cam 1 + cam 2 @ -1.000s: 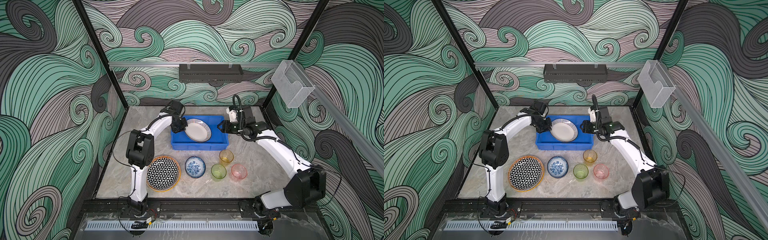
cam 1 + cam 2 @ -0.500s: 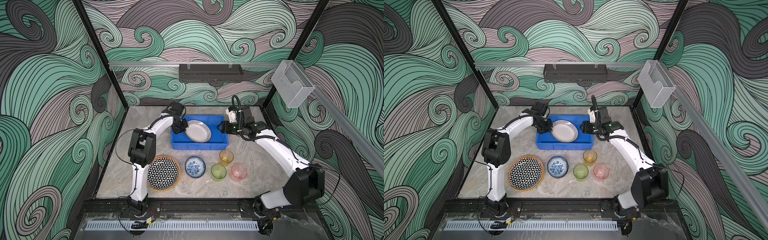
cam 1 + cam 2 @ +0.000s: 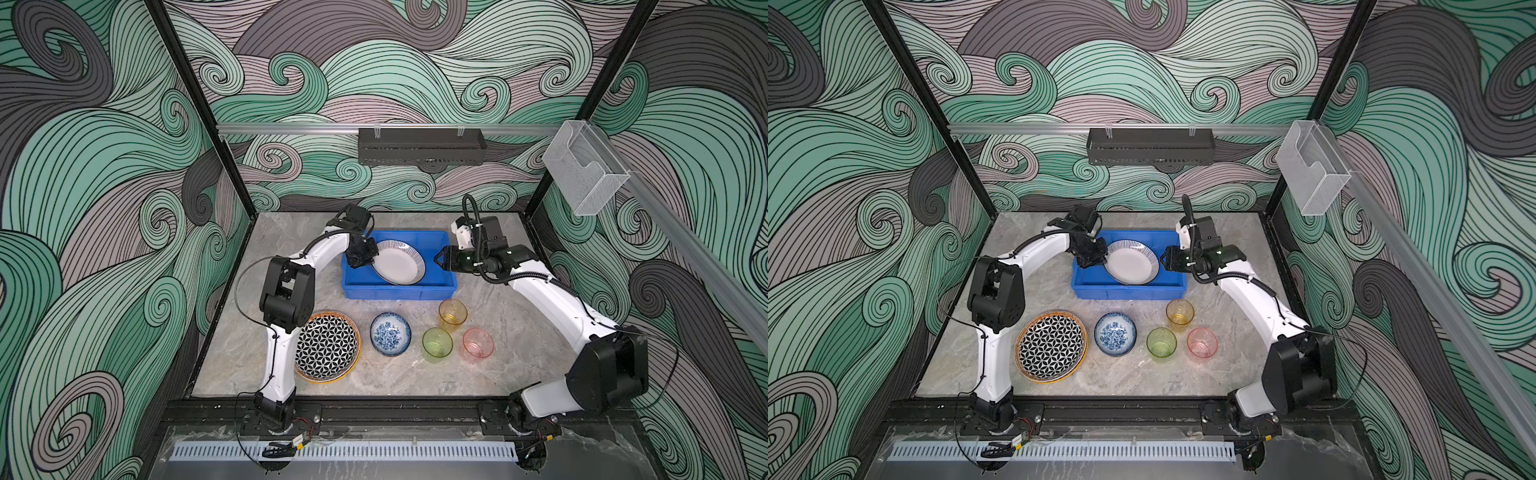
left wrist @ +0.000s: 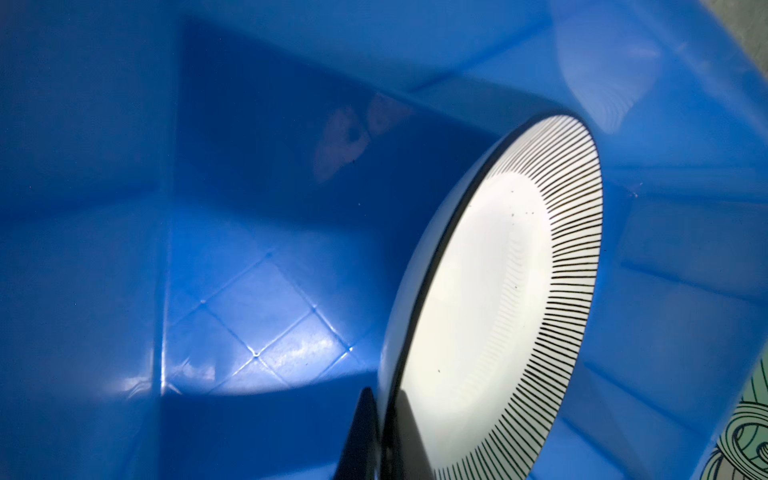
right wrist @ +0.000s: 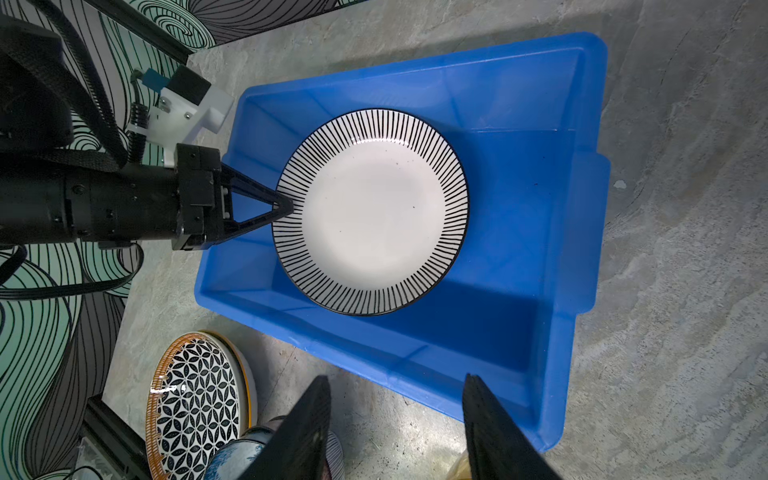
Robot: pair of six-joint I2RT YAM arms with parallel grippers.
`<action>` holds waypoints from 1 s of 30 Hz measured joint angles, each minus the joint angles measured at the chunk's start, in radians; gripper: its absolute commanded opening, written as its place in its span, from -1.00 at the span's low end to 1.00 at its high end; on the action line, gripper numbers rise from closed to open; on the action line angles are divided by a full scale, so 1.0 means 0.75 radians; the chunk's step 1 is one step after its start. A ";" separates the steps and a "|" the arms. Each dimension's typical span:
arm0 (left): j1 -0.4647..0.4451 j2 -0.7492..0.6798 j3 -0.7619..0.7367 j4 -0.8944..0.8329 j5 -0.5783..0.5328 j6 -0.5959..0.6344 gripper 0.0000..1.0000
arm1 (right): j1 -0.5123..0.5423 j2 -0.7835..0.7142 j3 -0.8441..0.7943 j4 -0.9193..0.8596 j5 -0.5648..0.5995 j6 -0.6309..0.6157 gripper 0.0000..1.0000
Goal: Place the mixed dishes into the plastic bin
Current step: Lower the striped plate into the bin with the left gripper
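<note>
The striped-rim plate hangs tilted inside the blue plastic bin. My left gripper is shut on the plate's left rim. At the bin's right end my right gripper hovers open and holds nothing. In front of the bin stand the star-patterned plate, the blue-floral bowl, and the orange cup, green cup and pink cup.
A black perforated tray hangs on the back wall. On the right wall is a clear holder. Patterned walls enclose the grey table on three sides. A black rail runs along its front edge.
The left arm has shifted slightly toward the bin, the plate staying in its grip. The right arm has barely moved.
</note>
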 measured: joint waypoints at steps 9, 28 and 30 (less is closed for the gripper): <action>-0.032 0.054 0.048 0.021 0.001 -0.003 -1.00 | 0.000 -0.020 -0.017 -0.010 0.006 -0.005 0.09; -0.071 0.113 0.074 0.060 0.046 -0.051 -1.00 | 0.000 -0.031 -0.043 -0.017 0.003 -0.005 0.09; -0.074 0.113 0.074 0.063 0.046 -0.057 -1.00 | 0.000 -0.031 -0.043 -0.017 0.002 -0.005 0.09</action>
